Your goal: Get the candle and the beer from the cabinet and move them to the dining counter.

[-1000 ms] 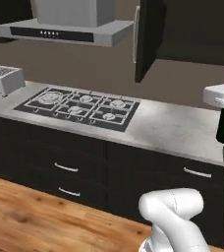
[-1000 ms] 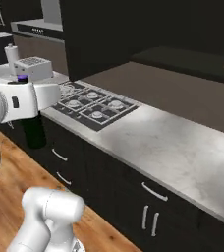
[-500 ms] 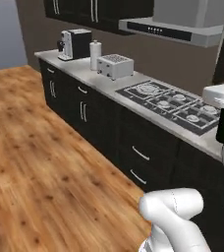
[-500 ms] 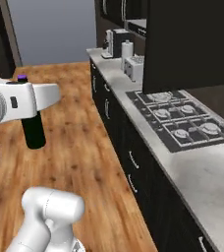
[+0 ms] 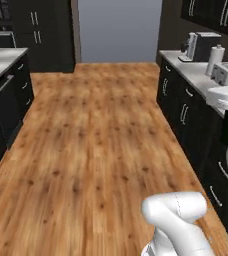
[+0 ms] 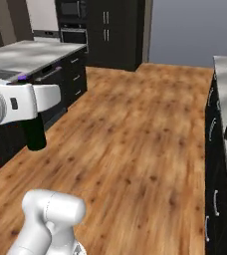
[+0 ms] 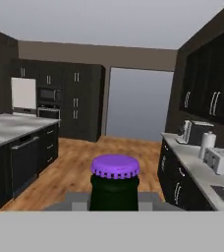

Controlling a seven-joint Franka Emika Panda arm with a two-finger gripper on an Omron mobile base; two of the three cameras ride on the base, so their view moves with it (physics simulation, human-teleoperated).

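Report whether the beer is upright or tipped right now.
Upright: the beer hangs vertically under the gripper, purple cap on top.

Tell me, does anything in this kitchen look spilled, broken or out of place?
Nothing stands out. The beer sits upright in the end effector, purple cap on top, carried above the wood floor. The floor shows no spill, and the toaster and paper towel roll stand upright on the side counter.

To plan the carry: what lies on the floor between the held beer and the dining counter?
Bare wood floor. In the right base view the beer, in the gripper, hangs just short of the dining counter; nothing stands between.
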